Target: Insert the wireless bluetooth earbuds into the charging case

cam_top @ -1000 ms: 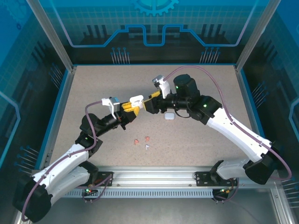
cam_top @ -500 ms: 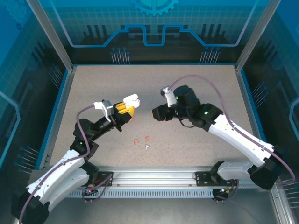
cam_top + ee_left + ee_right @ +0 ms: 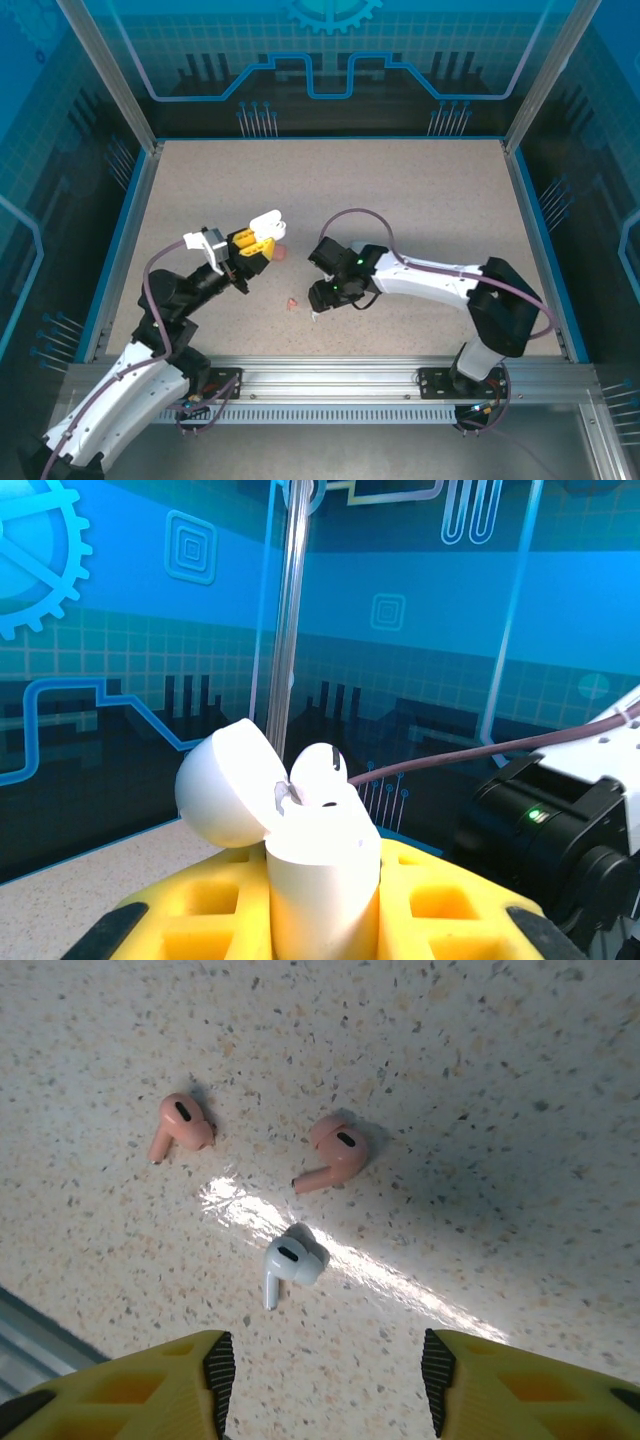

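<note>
White charging case (lid open) clenched in left pincer; right pincer gapes over earbuds

No legible txt, labels or nos.

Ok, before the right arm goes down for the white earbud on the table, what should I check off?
1. Grip: the left jaws clamp the case: ok.
2. Access: the lid is open: ok.
3. Free slot in the case: cannot tell; one seated bud is already inside and hides the rest.
4. Hand free: the right jaws are open and empty: ok.
5. Aim: the white earbud lies on the table between the jaw tips in the right wrist view: ok.
6. Spacing: it lies apart from the two pink earbuds: ok.
</note>
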`<state>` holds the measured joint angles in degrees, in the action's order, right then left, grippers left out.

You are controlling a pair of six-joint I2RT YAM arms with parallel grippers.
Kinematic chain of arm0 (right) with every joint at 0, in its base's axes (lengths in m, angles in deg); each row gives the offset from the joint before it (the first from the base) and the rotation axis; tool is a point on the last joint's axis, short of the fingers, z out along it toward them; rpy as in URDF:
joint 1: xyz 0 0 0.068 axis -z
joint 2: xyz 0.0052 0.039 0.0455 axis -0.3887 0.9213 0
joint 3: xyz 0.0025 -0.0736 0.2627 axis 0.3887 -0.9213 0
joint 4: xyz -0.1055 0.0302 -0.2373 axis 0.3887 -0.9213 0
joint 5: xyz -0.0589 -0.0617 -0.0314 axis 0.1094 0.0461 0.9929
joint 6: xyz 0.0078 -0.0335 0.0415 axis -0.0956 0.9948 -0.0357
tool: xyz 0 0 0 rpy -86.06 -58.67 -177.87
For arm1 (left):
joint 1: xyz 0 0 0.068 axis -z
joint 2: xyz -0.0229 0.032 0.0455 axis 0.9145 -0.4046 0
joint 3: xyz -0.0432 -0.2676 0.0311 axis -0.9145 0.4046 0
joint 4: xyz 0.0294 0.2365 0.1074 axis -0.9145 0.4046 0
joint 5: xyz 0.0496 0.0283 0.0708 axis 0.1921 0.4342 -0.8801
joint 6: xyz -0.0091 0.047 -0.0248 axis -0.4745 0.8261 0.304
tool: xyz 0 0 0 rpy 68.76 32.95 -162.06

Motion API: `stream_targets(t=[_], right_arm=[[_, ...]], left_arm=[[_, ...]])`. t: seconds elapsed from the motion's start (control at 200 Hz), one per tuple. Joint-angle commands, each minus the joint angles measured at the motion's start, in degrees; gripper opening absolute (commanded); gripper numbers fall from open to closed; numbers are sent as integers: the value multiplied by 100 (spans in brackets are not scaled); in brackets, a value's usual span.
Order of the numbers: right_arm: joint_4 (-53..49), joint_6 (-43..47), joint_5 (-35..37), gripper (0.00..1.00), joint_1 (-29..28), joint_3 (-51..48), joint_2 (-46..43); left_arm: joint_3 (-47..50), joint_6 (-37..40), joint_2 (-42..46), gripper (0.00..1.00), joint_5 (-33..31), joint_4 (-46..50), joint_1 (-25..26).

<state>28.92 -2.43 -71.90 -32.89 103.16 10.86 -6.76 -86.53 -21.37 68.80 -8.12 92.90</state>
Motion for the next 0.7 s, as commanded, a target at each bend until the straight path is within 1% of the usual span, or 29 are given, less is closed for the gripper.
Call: stream_targets(t=[0.0,0.29,0.695], right_arm=[[-220,-591,-297,55,-96,290,271],[-312,-1099,-555,55,-148,547,833],[-407,-1341,-575,52,-193,783,1225]], left_arm=[[-175,88,206,0,-147,284,38],[-100,58,384,0,-97,408,39],[-35,95,413,0,-2,407,39]])
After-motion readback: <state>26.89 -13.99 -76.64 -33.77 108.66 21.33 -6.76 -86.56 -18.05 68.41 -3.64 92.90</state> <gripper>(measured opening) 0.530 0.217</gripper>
